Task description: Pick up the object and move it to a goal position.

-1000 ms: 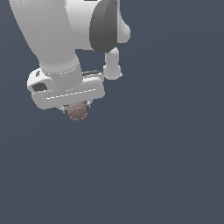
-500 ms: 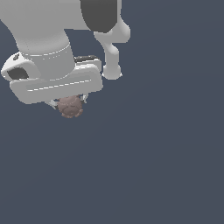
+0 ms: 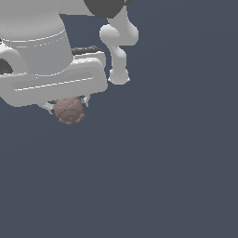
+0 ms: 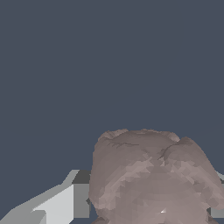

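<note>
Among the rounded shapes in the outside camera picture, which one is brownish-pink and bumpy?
The small lump sitting just under the white gripper bar. The other rounded shapes are smooth white arm links; only the lump has a segmented, coloured surface.

White rounded arm links [image 3: 35, 44], dark joint band [image 3: 104, 5] above; white bar-shaped claw [image 3: 69, 100] body, pale grey fingers [image 4: 65, 203].

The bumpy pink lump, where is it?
In the exterior view's upper left, the lump sits just under the white gripper, between its fingers.
</note>
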{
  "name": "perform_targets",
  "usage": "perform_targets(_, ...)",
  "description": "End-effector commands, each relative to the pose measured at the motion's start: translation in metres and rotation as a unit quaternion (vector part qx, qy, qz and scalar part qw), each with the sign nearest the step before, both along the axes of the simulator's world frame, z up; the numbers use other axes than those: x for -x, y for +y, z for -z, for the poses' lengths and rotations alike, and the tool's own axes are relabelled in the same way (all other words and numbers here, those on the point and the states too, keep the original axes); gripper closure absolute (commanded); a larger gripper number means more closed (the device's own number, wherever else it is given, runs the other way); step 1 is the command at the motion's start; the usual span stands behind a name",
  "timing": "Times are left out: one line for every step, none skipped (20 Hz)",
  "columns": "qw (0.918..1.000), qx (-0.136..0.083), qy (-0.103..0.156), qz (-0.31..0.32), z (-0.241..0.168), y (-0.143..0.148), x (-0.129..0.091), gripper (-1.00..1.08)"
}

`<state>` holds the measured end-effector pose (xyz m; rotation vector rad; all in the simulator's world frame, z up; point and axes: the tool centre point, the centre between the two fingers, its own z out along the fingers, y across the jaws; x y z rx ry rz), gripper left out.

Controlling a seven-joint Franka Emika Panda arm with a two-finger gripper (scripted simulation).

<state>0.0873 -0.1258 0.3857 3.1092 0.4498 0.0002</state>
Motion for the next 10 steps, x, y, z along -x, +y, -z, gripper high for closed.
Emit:
perform_targets(1.0000,0.000,0.000,0.000,-0.0043,-0.0002,-0.0025,1.08)
perform_targets(1.0000,0.000,0.000,0.000,-0.0054,-0.0003,-0.0032,1.08)
perform_targets(1.0000,0.000,0.000,0.000,-0.0064,-0.0004,-0.0038,1.08)
perform_targets(1.0000,0.000,0.000,0.000,-0.0072,-0.0004,-0.0044,1.08)
perform_targets(1.0000,0.000,0.000,0.000,-0.0079,-0.0005,-0.0048,1.08)
perform_targets(1.0000,0.000,0.000,0.000,-0.0084,-0.0005,-0.0052,1.08)
perform_targets(1.0000,0.000,0.000,0.000,-0.0087,-0.0005,-0.0055,1.08)
perform_targets(1.0000,0.000,0.000,0.000,-0.0089,-0.0006,-0.0057,1.08)
perform_targets(1.0000,0.000,0.000,0.000,-0.0090,-0.0006,-0.0058,1.08)
perform_targets(1.0000,0.000,0.000,0.000,-0.0090,-0.0006,-0.0058,1.08)
